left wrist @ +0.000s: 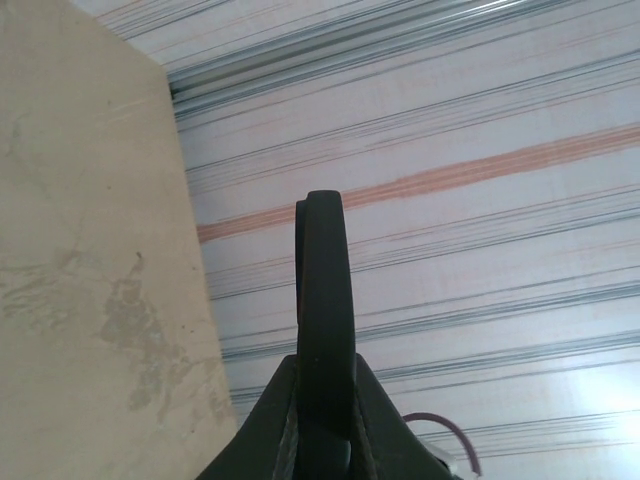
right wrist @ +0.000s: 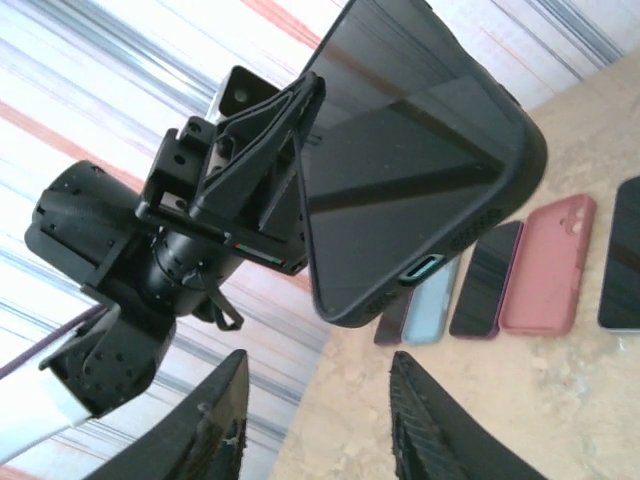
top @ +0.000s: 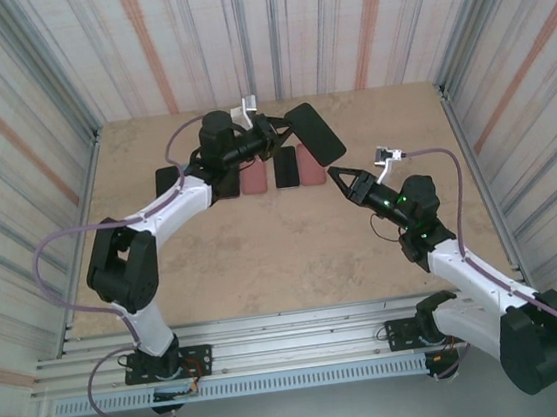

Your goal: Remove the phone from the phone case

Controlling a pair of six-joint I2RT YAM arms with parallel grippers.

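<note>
Phone [right wrist: 400, 120] still in its case [right wrist: 527, 165]
The left hand [top: 274, 128] clenched the phone edgewise; the right hand [right wrist: 318, 368], parted and empty, hovered with it just ahead, extraction unstarted.

A robot test cell. Striped panels [top: 338, 21] wall a tan bench [top: 264, 260]. Metal rails [top: 293, 340] at 6 o'clock carry two arm bases [top: 166, 365].

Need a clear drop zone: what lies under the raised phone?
Below the phone, a row on the table: blue case, dark phone, pink case. The phone covers the blue case's far end and all but the near end of another dark phone further left.
</note>
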